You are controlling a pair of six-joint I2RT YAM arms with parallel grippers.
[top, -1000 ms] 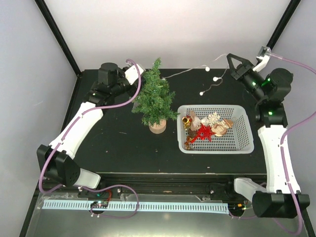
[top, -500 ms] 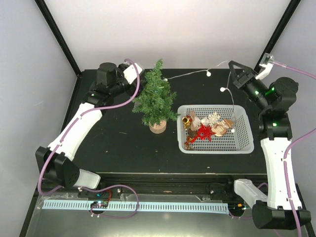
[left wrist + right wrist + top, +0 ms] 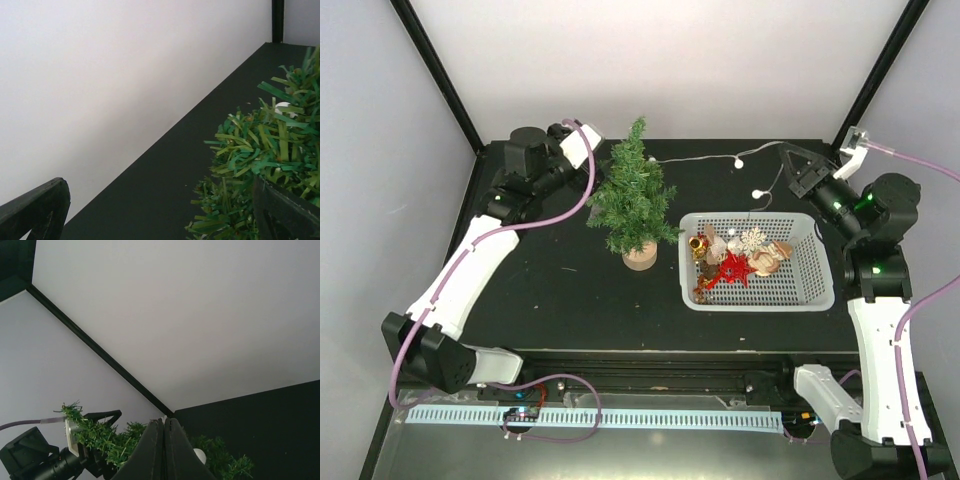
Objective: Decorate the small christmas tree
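Left pincer (image 3: 160, 214) opened (beside the tree (image 3: 632, 200)); right pincer (image 3: 786, 152) shifted light string (image 3: 739, 161).

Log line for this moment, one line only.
left gripper open beside small christmas tree | right gripper shut on light string | ornaments in basket

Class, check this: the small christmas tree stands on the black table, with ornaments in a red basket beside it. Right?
No: the top external view shows the basket is white, not red. The small christmas tree does stand on the black table, with ornaments in that basket beside it.

Christmas tree (image 3: 633, 195) left of basket (image 3: 760, 299) — ornaments (image 3: 733, 268) inside, light string (image 3: 740, 160) behind.
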